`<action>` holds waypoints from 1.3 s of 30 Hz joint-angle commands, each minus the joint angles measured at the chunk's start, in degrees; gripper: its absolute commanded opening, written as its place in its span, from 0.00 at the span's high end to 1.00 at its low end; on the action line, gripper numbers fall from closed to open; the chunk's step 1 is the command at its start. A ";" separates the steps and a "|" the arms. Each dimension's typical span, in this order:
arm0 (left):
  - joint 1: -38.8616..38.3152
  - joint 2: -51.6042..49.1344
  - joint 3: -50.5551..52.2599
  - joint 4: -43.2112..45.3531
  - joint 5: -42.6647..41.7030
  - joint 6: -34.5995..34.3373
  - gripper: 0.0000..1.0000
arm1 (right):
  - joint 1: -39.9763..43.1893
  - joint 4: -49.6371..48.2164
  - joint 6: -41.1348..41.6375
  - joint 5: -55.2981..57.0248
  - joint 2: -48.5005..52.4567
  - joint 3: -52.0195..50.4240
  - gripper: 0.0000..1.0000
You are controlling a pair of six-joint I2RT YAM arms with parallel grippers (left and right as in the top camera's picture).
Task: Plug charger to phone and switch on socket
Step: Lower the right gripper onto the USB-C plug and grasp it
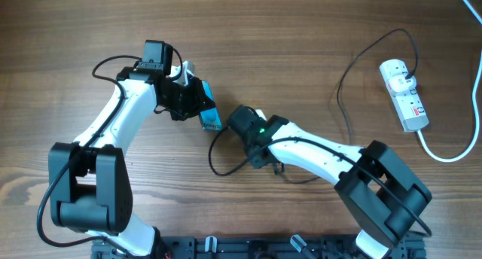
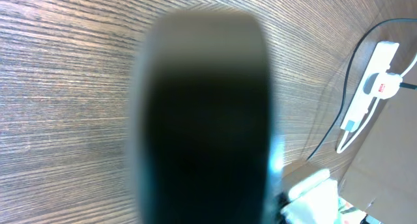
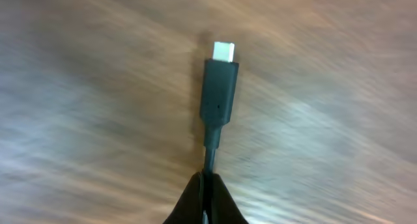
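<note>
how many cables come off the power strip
2. The thin black charger cable loops up and left from the socket; the thick white cord leaves its near end and curves right. Others may be hidden.

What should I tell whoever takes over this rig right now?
Left pincer: shut on the flat teal-screened smartphone, left of centre in the overhead view.
Right pincer: shut on the thin black charger cable just behind its metal-tipped connector, beside the phone.
White elongated power strip: far right, no pincer near it.
Done: phone and cable gripped.
Left: insert connector into phone, then switch on the strip; switch state unreadable.
</note>
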State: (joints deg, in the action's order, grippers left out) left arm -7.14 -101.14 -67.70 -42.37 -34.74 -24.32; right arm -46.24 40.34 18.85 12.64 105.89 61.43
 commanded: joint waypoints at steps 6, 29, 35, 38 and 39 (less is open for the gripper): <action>-0.15 0.85 0.26 0.24 -0.50 -0.13 0.96 | 6.82 0.42 -1.07 2.19 1.27 -0.07 0.95; -0.15 0.85 0.26 0.20 -0.50 -0.13 0.96 | 14.84 -7.19 1.29 -5.09 1.70 -1.05 0.67; -0.15 0.85 0.26 0.20 -0.50 -0.13 0.96 | 15.30 -8.22 0.37 -6.34 1.70 -1.88 0.79; -0.15 0.85 0.26 0.20 -0.50 -0.13 0.96 | 15.30 -8.83 -0.79 -6.36 1.70 -1.88 0.79; -0.15 0.85 0.26 0.17 -0.50 -0.11 0.96 | 15.30 -8.90 -0.79 -6.36 1.70 -1.88 0.79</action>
State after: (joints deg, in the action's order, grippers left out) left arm -7.14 -101.14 -67.70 -42.19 -34.74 -24.32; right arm -31.03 31.75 19.20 7.46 105.95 60.62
